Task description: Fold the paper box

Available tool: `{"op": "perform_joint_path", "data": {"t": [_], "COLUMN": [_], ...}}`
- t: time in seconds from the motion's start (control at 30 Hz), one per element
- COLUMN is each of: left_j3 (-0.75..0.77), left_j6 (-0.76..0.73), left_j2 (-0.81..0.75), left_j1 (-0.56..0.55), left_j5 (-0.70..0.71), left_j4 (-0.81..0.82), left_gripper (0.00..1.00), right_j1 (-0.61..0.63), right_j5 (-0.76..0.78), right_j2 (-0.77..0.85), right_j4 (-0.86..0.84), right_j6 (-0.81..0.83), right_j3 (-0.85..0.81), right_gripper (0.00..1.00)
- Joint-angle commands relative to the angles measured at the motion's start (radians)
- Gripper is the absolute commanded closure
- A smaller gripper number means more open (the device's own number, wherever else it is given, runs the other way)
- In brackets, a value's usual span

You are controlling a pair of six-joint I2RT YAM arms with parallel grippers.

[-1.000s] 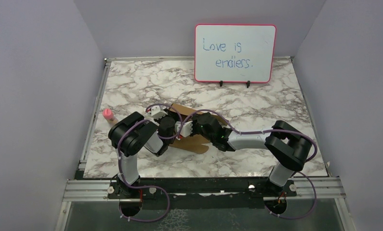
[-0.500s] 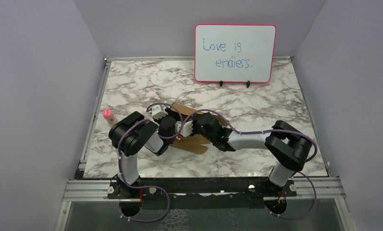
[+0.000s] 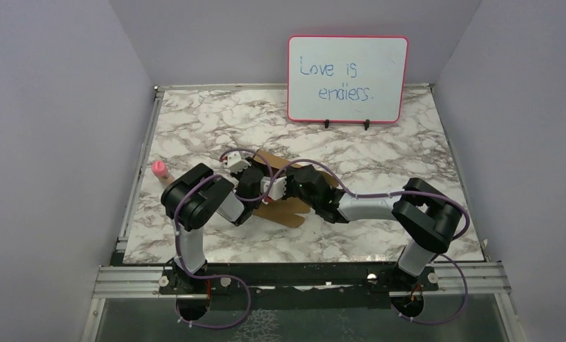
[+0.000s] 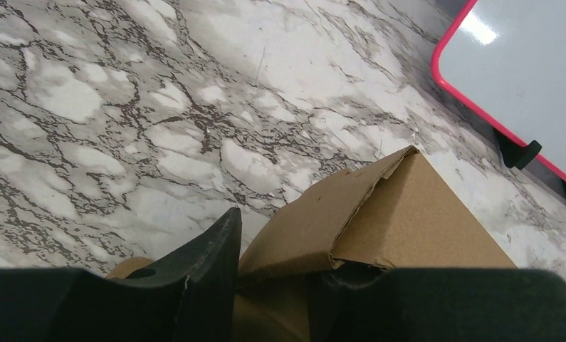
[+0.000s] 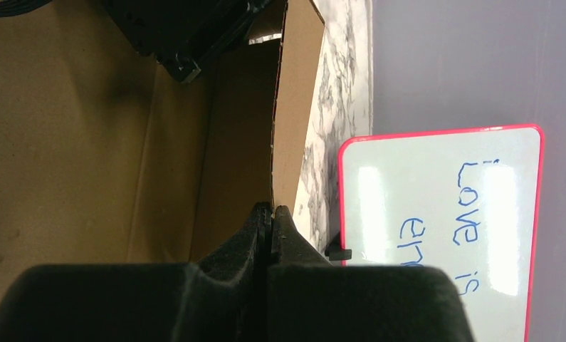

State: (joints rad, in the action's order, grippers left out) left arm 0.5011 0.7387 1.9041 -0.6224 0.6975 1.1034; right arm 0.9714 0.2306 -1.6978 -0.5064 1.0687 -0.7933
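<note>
The paper box (image 3: 285, 209) lies near the middle of the table, a little to the left, and both claws meet over it. We start at the right claw (image 5: 270, 211). Its two fingers are squeezed tight together, and the thin edge of one brown wall runs straight down into the pinch. We think it holds that wall up so it does not flop back flat. Next comes the left claw (image 4: 276, 251). Its fingers stand partly apart with a folded corner of the box between them. We cannot tell if they squeeze the card or only sit around it. We think this claw is there to press the corner into shape while the other one holds the wall. Around the claws the box looks half made. Two walls stand up and meet at a sharp corner, while a flat part lies on the table on the near side. So we judge that the folding is under way but not done. The card looks thin and springy, so a wall could pop open if a claw lets go too soon. Farther out is the marble table (image 3: 194, 121). A small pink thing (image 3: 159, 169) stands near its left edge, well apart from the box. The whiteboard (image 3: 347, 78) with the pink frame stands at the back, also well apart from the box.
</note>
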Motion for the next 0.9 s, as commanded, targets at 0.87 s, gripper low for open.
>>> {"op": "perform_joint_path", "data": {"t": [0.87], "left_j3": [-0.082], "left_j6": [-0.035], "left_j2": [-0.25], "left_j1": [0.02], "left_j5": [-0.067], "left_j4": [-0.332], "left_gripper": [0.29], "right_j1": [0.038], "right_j5": [-0.045], "right_j2": [-0.003], "right_j4": [0.077], "right_j6": [-0.022], "right_j3": [0.05], "right_gripper": [0.99]}}
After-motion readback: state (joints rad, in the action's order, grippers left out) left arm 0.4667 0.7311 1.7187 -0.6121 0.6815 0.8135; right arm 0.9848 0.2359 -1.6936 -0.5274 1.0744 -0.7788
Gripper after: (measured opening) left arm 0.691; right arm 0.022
